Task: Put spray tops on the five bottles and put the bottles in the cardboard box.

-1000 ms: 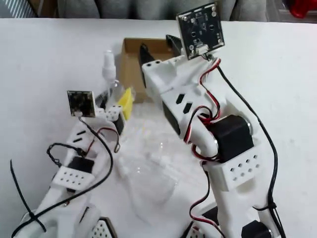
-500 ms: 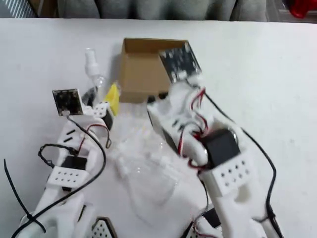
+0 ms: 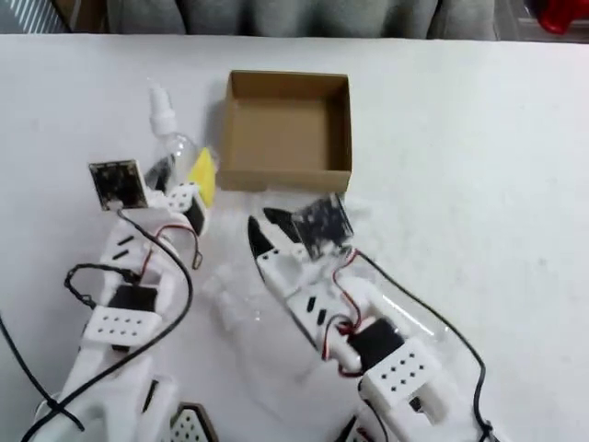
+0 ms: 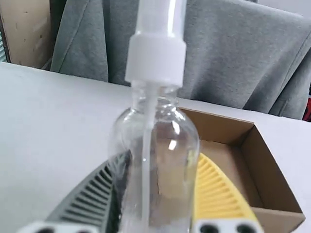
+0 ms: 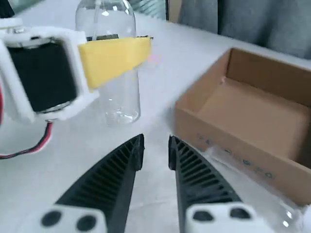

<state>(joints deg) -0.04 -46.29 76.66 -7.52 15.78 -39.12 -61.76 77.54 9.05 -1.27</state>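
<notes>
Left jaws clench the capped bottle, long axis upright, just beside the box on its left-arm side. Box seemingly empty. Right jaws barely parted, holding nothing, near the box front.

White worktop, plain surface. Grey fabric, draped along the worktop's far edge. Red object, partly cut off, behind the far corner.
</notes>
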